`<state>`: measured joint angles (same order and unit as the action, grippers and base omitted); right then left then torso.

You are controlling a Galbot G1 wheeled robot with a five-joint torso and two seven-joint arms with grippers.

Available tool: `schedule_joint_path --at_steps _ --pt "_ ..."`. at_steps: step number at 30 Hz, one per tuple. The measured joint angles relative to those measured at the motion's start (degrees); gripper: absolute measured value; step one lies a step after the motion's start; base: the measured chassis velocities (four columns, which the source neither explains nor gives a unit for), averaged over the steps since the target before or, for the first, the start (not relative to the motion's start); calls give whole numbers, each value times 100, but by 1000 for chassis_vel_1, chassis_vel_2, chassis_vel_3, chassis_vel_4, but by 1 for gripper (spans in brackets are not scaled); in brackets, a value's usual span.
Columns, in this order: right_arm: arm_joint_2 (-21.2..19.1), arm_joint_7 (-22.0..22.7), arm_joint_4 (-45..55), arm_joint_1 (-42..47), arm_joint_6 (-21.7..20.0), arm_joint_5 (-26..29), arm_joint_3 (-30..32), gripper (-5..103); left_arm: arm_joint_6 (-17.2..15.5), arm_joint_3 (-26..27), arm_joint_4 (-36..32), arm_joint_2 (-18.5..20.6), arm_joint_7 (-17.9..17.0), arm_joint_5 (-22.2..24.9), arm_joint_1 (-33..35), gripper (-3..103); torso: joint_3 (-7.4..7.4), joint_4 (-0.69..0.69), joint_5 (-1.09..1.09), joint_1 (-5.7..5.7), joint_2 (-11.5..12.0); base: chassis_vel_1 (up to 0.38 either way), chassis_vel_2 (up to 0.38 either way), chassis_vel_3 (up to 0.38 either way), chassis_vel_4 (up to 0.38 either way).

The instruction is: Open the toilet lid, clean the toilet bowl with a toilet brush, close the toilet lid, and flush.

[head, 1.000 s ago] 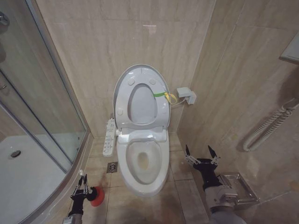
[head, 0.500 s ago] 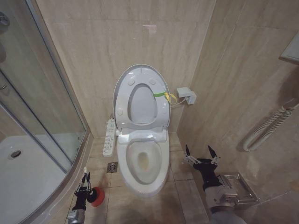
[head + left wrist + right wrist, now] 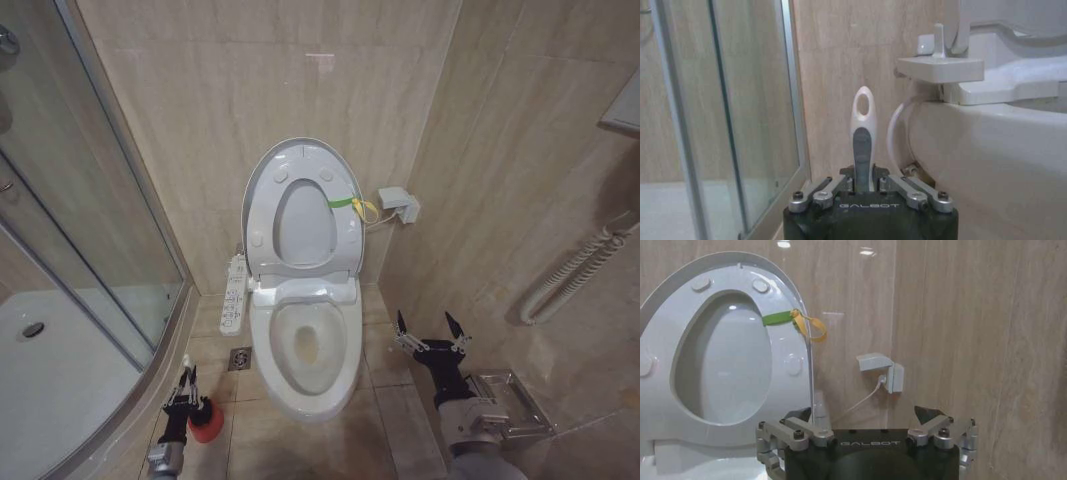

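Head view, left to right: the left end effector (image 3: 186, 392) was low beside the glass shower wall (image 3: 90, 230), closed on the handle of the toilet brush (image 3: 862, 135) above its red holder (image 3: 207, 424). The toilet lid (image 3: 303, 205) stood upright (green band on its edge) over the stained toilet bowl (image 3: 305, 345). The right end effector (image 3: 430, 326) hung spread wide, empty, beside the bowl.

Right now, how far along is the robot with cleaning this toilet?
Done: the toilet lid stands raised. In hand: the left gripper is at the toilet brush handle beside its red holder. Left: scrubbing the stained toilet bowl, closing, flushing. The right gripper waits open.
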<state>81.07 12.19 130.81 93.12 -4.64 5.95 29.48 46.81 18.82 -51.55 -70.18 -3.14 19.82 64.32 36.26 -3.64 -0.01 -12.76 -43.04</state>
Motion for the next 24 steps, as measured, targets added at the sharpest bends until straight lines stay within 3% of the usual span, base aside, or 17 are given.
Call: schedule_joint_path --at_steps 8,24 --pt "0 0 0 0 0 0 0 100 -1 14 39 -27 -2 -18 -47 17 0 0 1 0 0 0 0 0 0" --pt "0 0 0 0 0 0 0 100 0 -145 812 -149 165 -130 -568 17 0 -1 2 0 0 0 0 0 0"
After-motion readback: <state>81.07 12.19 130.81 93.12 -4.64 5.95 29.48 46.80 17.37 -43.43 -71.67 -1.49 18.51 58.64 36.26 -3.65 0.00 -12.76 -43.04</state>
